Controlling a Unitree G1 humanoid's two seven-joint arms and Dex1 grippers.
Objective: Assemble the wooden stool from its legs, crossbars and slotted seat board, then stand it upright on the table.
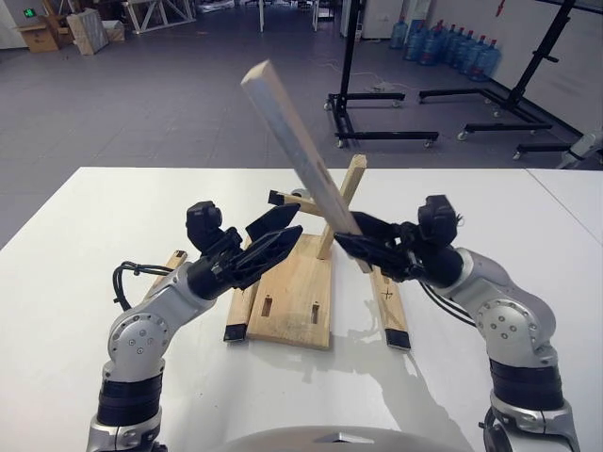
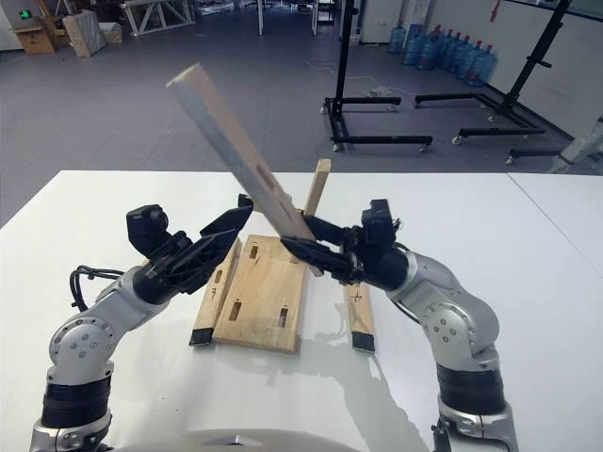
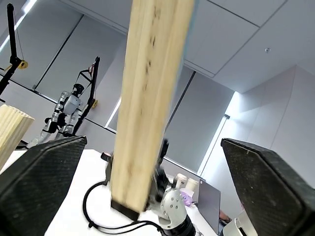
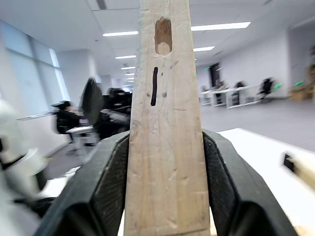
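Observation:
My right gripper (image 1: 356,237) is shut on the lower end of a long wooden leg (image 1: 297,141), which slants up and to the left above the table. In the right wrist view the leg (image 4: 165,123) sits clamped between both fingers, a slot showing near its top. My left gripper (image 1: 275,235) stands open just left of the leg's lower end, not touching it. The slotted seat board (image 1: 283,301) lies flat below both grippers. One leg (image 1: 241,313) lies along its left side and another (image 1: 390,306) along its right. A further piece (image 1: 343,200) stands up from the board's far right corner.
A short crossbar (image 1: 290,200) pokes out behind the board, and another wooden piece (image 1: 171,263) lies by my left arm. The white table (image 1: 85,245) has bare room left and right. Black wheeled stands (image 1: 382,104) are on the floor beyond.

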